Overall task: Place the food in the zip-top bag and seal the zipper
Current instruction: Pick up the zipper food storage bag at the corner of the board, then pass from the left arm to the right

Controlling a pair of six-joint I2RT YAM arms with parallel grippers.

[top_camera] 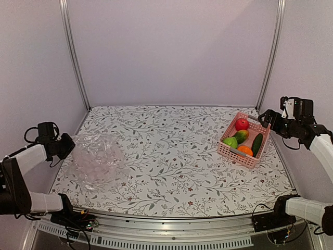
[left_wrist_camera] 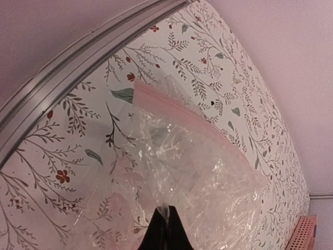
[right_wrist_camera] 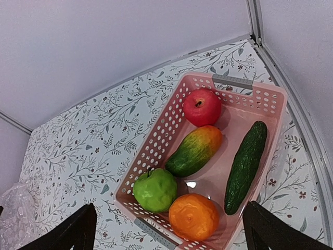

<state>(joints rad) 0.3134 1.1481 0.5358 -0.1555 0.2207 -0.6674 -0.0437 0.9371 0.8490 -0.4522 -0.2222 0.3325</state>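
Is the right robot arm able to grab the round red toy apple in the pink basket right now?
Probably yes. The right gripper is open near the pink slatted plastic basket, and the round red toy apple lies uncovered at its far end, with nothing on top of it.

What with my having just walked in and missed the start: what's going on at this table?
The left gripper is pinching one edge of the zip-top bag, which lies crumpled at the left of the table. The right gripper hangs open above the pink basket, where all five food pieces, including the red apple, sit. Nothing is bagged yet.
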